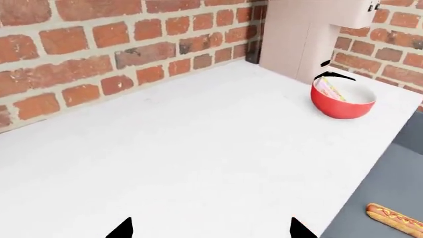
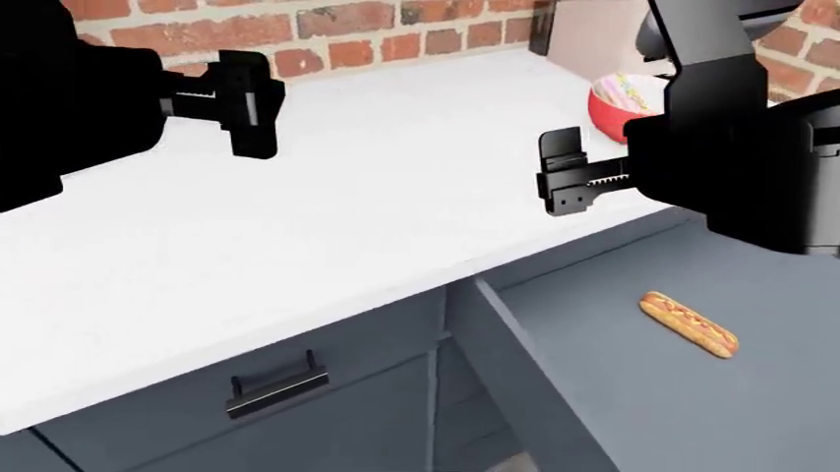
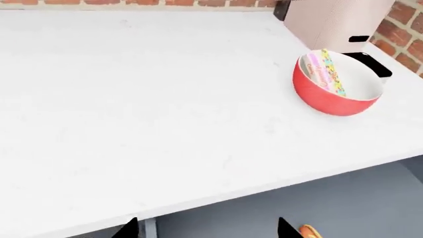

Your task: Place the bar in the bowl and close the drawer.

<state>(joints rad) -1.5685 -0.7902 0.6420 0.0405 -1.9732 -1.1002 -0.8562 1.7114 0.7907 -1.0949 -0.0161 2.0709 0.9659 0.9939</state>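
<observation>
The red bowl (image 2: 612, 115) (image 1: 343, 104) (image 3: 330, 96) stands on the white counter near the back right corner. The pink speckled bar (image 3: 326, 72) (image 1: 326, 89) (image 2: 632, 90) leans inside it against the white wall. The big blue-grey drawer (image 2: 630, 413) (image 1: 383, 193) (image 3: 264, 213) stands pulled out below the counter's front edge. My left gripper (image 2: 254, 103) (image 1: 211, 229) hovers open over the counter's left part, holding nothing. My right gripper (image 2: 562, 170) (image 3: 206, 229) is open and empty above the counter's front edge, left of the bowl.
A hot dog in a bun (image 2: 688, 324) (image 1: 395, 219) lies on the drawer floor. A pale pink appliance (image 3: 337, 20) (image 1: 310, 34) stands against the brick wall (image 1: 99, 54) behind the bowl. A smaller drawer front with a black handle (image 2: 275, 383) sits left of the open drawer.
</observation>
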